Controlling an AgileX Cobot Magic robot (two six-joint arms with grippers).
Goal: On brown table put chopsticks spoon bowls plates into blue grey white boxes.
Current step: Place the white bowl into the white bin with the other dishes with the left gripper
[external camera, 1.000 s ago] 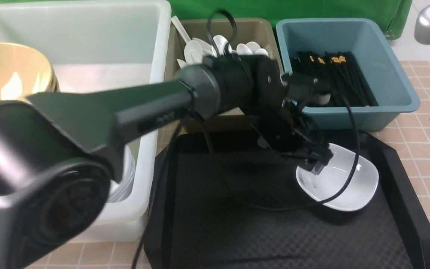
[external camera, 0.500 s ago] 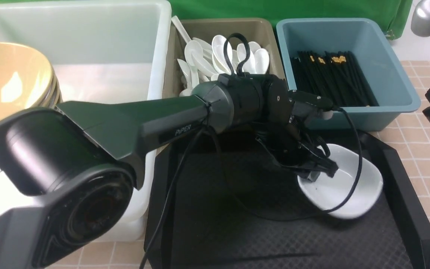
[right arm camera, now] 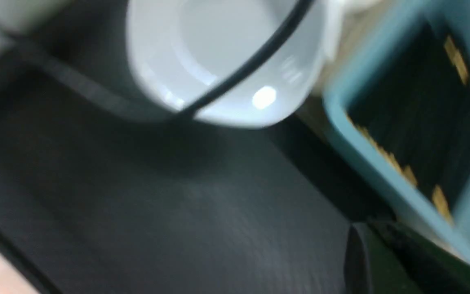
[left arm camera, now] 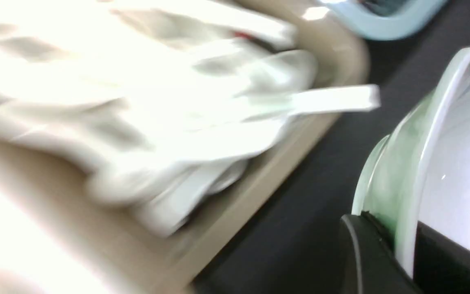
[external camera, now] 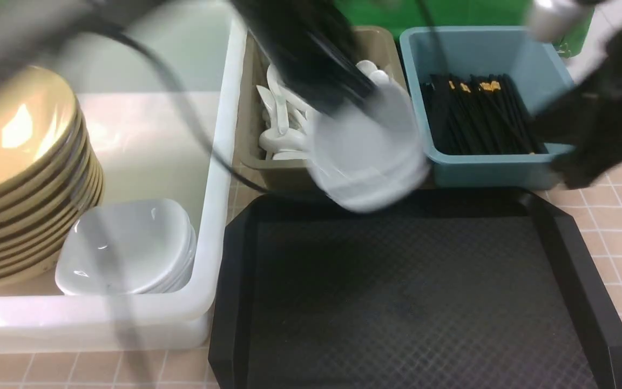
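Gripping a small glossy white squarish plate [external camera: 367, 162] by its rim in the left claw [left arm camera: 406, 257], aloft and motion-blurred above the far edge of the black textured tray [external camera: 413, 302], by the grey-brown plastic tub [external camera: 268, 162] of white spoons [external camera: 281, 138]. Holding the right claw [external camera: 575, 156] clenched near the teal-blue plastic tub [external camera: 484, 167] of black chopsticks [external camera: 478, 113].

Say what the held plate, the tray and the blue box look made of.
The plate looks like glazed ceramic: glossy white, bright highlights. The tray seems matte black plastic with a moulded diamond texture. The blue box is likely smooth plastic: rounded rim, dull sheen.
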